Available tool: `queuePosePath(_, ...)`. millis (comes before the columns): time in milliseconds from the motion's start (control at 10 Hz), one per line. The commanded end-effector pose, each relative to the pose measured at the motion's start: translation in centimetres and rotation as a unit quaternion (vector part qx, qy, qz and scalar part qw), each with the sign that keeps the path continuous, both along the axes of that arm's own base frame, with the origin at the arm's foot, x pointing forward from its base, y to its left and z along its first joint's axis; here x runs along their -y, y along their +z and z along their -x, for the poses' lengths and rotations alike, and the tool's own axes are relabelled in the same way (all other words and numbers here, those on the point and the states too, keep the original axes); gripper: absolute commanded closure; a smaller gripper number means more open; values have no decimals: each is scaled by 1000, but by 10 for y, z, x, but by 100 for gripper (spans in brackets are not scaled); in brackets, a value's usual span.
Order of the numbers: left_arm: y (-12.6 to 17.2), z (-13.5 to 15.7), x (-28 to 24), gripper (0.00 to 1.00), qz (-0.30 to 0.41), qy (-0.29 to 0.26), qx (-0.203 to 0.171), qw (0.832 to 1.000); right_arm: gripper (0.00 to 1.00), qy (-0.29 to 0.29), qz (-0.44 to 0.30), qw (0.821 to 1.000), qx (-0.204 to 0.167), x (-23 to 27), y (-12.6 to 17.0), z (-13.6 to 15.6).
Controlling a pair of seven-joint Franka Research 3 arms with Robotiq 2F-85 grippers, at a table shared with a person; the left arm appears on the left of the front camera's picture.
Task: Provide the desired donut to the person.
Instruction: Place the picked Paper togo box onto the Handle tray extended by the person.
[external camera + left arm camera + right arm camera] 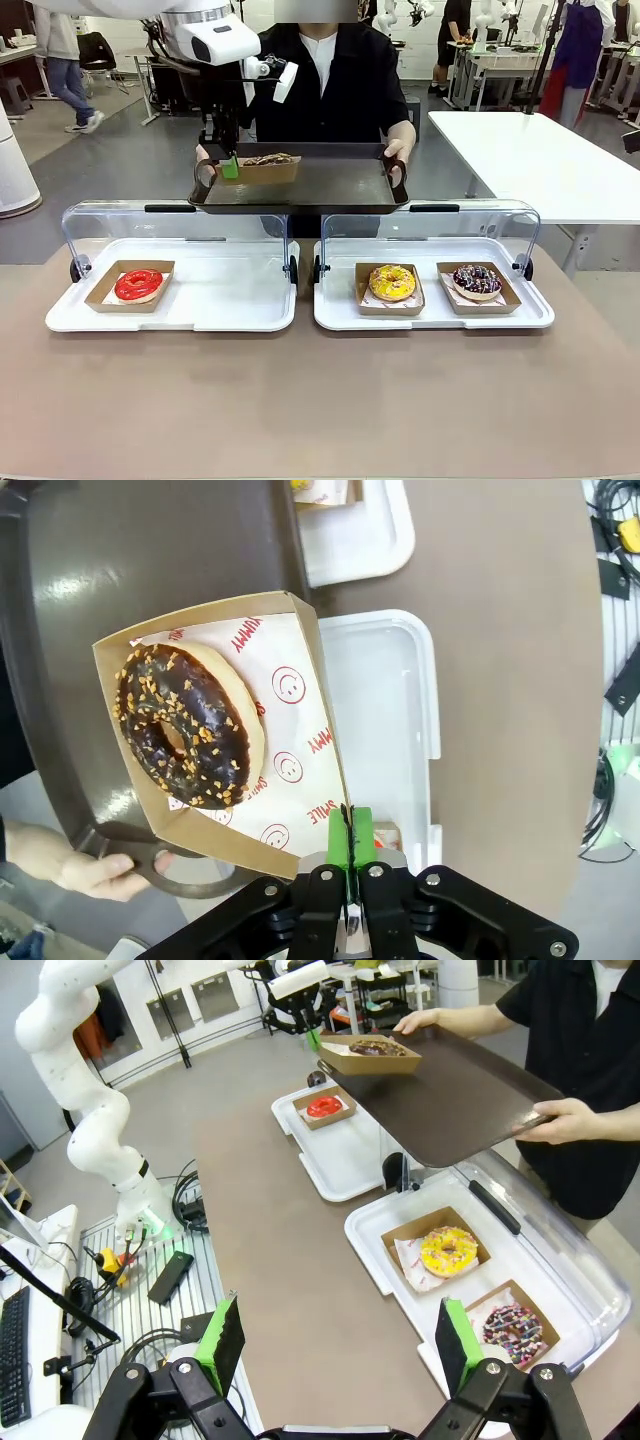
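A brown tabletop [320,400] carried two white trays [230,300] with clear lids tipped back, one with a red donut [138,284], the other with a yellow donut [392,282] and a sprinkled donut [477,280] side by side, each in its own card boat. Beyond the far edge the person [340,90] held a dark serving tray [330,185] level by both handles. On its left part lay the chocolate donut [185,725], nut-crumbed, in a paper-lined cardboard boat [240,845]. The left claw [348,825] was pinched narrow on the thin side wall of that boat at one corner. I could not tell whether the boat's base bore fully on the serving tray. The right claw [340,1320] hung wide and empty over the near side of the tabletop. The load looked light. The glaze looked soft and easily smeared, and the card wall looked thin enough to bend or tear under a one-corner grip. So the wall was likely the right place to hold, never the donut itself, and letting go would likely want the boat flat and steady
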State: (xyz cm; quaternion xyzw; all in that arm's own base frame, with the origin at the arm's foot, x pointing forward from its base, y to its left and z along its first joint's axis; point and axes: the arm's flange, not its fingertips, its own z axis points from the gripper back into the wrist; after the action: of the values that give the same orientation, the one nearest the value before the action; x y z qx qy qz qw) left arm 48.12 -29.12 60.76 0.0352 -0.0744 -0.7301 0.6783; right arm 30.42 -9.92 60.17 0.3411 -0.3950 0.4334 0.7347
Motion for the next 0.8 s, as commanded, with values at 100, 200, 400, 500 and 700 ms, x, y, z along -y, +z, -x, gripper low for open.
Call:
queuePosePath(100, -2, -21, 4, 99, -12, 2, 26, 1000, 0, 4, -7, 1000, 7, 0, 1, -2)
queuePosePath(200, -5, -29, 3, 99, -12, 8, 25, 1000, 0, 4, -7, 1000, 7, 0, 1, -2)
queuePosePath(400, -11, -48, -2, 99, -12, 27, 20, 999, 0, 4, -7, 1000, 7, 0, 1, -2)
queuePosePath(500, -13, -55, -5, 99, -5, 31, 11, 999, 0, 4, -7, 1000, 7, 0, 1, -2)
queuePosePath(700, -18, -70, -9, 99, -2, 41, 0, 999, 0, 4, -7, 1000, 7, 0, 1, -2)
